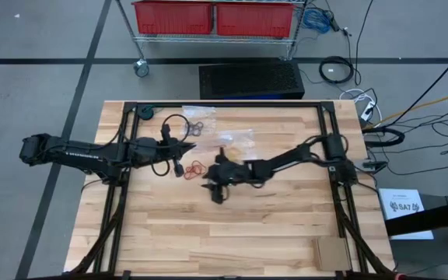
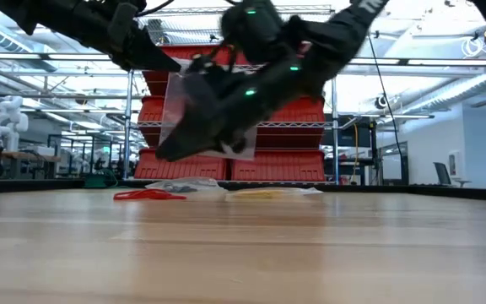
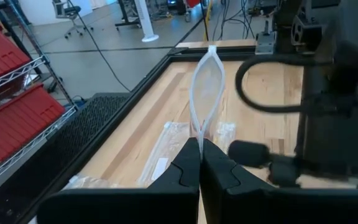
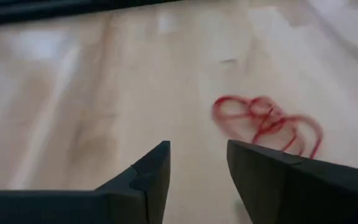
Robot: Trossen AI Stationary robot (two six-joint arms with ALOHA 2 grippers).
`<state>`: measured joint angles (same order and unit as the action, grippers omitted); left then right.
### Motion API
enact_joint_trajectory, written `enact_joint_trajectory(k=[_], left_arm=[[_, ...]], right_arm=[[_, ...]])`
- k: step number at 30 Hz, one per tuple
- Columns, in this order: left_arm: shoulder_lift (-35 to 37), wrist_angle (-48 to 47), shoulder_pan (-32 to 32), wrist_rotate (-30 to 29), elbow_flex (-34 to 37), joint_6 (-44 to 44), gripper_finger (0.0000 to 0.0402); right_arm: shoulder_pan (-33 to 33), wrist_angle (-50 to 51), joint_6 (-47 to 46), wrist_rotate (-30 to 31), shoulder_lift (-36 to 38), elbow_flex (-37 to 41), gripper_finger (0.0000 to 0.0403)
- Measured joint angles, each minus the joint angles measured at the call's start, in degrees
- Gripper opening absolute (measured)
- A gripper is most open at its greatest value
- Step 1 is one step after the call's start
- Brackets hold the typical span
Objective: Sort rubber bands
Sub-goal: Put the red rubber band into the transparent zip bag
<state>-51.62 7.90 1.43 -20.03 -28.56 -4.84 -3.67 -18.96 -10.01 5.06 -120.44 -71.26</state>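
Left pincer (image 3: 199, 163): fingers pressed together, pinching the edge of a clear plastic bag (image 3: 207, 87), which is held up off the surface (image 1: 247, 225) with its mouth bowed open. In the high view this pincer (image 1: 187, 146) sits left of centre.

Right pincer (image 4: 197, 163): fingers spread with a gap between them, nothing held. In the high view it (image 1: 213, 185) is at mid-surface, just beside the left pincer.

Red rubber bands (image 4: 267, 123): a tangled cluster lying flat on the wood, near the right pincer's fingertips but apart from them; in the high view (image 1: 195, 166) between the two pincers.

More clear bags (image 1: 239, 136) lie towards the far edge.
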Motion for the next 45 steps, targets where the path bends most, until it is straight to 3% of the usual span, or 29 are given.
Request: enact_joint_trajectory(k=[9, 15, 22, 29, 45], left_arm=[[0.0, 0.0, 0.0, 0.0, 0.0, 0.0, 0.0000], [0.0, 0.1, 0.0, 0.0, 0.0, -0.1, 0.0000], [0.0, 0.1, 0.0, 0.0, 0.0, -0.4, 0.0000], [0.0, 0.1, 0.0, 0.0, 0.0, -0.4, 0.0000], [0.0, -0.6, 0.0, 0.0, 0.0, -0.4, 0.0000]], right_arm=[[0.2, 8.5, 7.6, 3.6, -8.8, -10.8, 0.0157], [1.1, 8.5, 7.9, 11.8, -10.9, -12.1, 0.0137], [2.9, 8.9, 7.4, 11.2, -11.0, -12.1, 0.0095], [2.9, 9.3, 7.5, 11.2, -11.0, -12.1, 0.0009], [-0.8, 19.0, 10.9, 11.4, 0.2, -12.1, 0.0000]])
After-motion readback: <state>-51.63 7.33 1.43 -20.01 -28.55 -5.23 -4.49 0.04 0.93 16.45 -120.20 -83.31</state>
